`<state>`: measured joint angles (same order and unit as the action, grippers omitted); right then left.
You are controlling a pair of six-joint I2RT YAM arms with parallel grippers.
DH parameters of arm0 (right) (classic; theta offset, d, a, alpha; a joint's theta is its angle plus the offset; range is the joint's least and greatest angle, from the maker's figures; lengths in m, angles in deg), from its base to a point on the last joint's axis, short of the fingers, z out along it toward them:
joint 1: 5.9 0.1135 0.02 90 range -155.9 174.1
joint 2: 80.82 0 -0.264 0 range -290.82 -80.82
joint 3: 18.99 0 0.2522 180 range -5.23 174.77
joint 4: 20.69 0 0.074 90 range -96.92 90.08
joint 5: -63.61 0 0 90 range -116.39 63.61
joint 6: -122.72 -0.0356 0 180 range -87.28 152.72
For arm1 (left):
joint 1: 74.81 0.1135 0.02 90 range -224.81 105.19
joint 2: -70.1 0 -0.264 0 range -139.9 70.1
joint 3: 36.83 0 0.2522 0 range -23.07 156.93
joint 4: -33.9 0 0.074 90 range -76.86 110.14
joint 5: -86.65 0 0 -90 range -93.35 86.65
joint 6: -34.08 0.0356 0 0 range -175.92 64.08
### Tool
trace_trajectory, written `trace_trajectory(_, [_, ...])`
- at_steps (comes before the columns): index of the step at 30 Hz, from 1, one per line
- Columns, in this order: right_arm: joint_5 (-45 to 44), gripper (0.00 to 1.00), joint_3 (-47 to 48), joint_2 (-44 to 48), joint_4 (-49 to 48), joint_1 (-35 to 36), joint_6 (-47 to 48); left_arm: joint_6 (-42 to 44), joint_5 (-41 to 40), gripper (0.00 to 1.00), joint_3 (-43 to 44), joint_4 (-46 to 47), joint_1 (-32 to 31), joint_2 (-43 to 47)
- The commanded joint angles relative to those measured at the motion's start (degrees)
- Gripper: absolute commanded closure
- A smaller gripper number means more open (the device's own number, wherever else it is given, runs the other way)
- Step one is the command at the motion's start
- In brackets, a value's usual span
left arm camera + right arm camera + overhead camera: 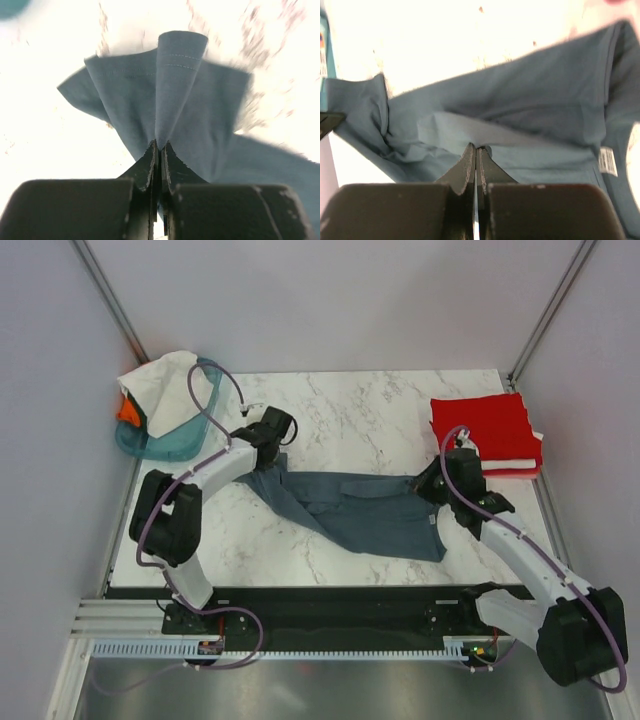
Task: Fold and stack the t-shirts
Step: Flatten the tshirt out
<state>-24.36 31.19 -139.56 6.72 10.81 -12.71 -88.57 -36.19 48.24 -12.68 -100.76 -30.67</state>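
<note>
Both my jaws are pinched on the blue-grey t-shirt (pixel 350 508), left pair at its left end, right pair at its right (long axis runs sideways between them).

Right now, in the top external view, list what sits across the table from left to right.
teal basket → left gripper → blue-grey t-shirt → right gripper → folded red t-shirt

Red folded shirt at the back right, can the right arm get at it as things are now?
Likely within reach: the red shirt lies just beyond the right arm, nothing between them. But its jaws are shut on the blue-grey shirt, so it would have to let go first.
</note>
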Motion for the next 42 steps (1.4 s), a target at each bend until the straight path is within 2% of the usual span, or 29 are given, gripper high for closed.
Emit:
trace_trajectory(1, [0.43,1.00,10.91,-5.58,-2.58,-2.20,-0.89,0.21,0.13,0.98,5.67,1.44,2.31,4.09])
trace_trajectory(4, [7.19,1.00,22.26,-12.00,-1.62,-6.67,0.34,0.56,4.27,0.98,10.15,1.00,5.03,6.11])
trace_trajectory(6, [9.13,1.00,31.54,-15.17,0.23,-8.44,0.69,0.04,4.19,0.98,12.96,0.39,6.87,9.35])
trace_trajectory(8, [10.11,1.00,36.50,-15.44,2.69,-10.11,0.52,-1.36,1.74,0.98,13.16,0.12,7.58,12.77])
trace_trajectory(11, [7.48,1.00,41.00,-11.95,4.45,-11.00,1.22,-6.02,-0.30,0.98,7.38,1.61,7.50,22.70])
trace_trajectory(12, [6.69,1.00,40.40,-10.79,4.80,-10.91,1.83,-7.68,0.05,0.98,1.44,3.53,7.50,27.51])
trace_trajectory(14, [5.10,1.00,37.68,-5.96,5.77,-10.91,2.01,-9.62,1.63,0.84,-5.18,3.99,7.15,32.98])
trace_trajectory(15, [4.31,1.00,34.01,-4.29,6.21,-11.08,2.27,-11.63,1.29,0.75,-12.26,3.90,6.19,35.53])
trace_trajectory(16, [3.35,1.00,31.71,-0.27,6.91,-11.00,2.28,-13.22,0.16,0.38,-16.16,3.73,5.57,42.08])
trace_trajectory(17, [1.95,1.00,29.34,1.94,7.00,-11.00,2.01,-16.54,-0.12,0.19,-23.94,3.90,4.35,45.28])
trace_trajectory(18, [1.50,1.00,24.45,4.23,7.18,-11.00,1.84,-17.79,-0.29,0.07,-27.33,3.90,4.07,48.88])
trace_trajectory(19, [1.41,1.00,22.05,8.34,7.18,-11.08,1.40,-18.24,1.18,0.01,-30.06,3.82,4.07,53.79])
trace_trajectory(20, [1.58,1.00,19.76,10.21,7.27,-11.00,1.40,-17.64,2.24,0.00,-34.18,3.73,4.07,56.27])
trace_trajectory(23, [2.37,1.00,12.64,16.01,9.46,-11.00,2.01,-16.76,3.66,0.00,-37.99,1.97,4.07,62.60])
trace_trajectory(26, [2.90,1.00,6.66,20.58,12.18,-11.08,1.66,-16.49,3.14,0.00,-41.24,1.97,4.07,65.96])
trace_trajectory(29, [1.41,1.00,2.26,25.24,14.47,-11.08,1.05,-17.28,2.69,0.00,-42.65,3.02,4.16,65.71])
trace_trajectory(32, [-0.09,1.00,-0.56,29.38,16.23,-11.00,0.08,-16.32,2.61,0.00,-42.13,5.38,4.33,62.38])
trace_trajectory(35, [0.53,1.00,-3.54,31.58,16.32,-11.08,-0.62,-16.31,2.60,0.03,-39.42,6.62,4.95,55.26])
trace_trajectory(37, [1.31,1.00,-4.25,31.32,16.32,-11.00,-0.63,-15.96,2.87,0.08,-37.92,10.04,5.04,49.02])
trace_trajectory(40, [2.37,1.00,-5.13,29.83,15.71,-11.08,0.08,-11.06,3.39,0.17,-33.70,16.02,5.04,40.35])
trace_trajectory(42, [2.99,1.00,-5.22,28.86,15.53,-11.00,0.69,-9.03,3.40,0.18,-29.14,17.61,5.30,35.67])
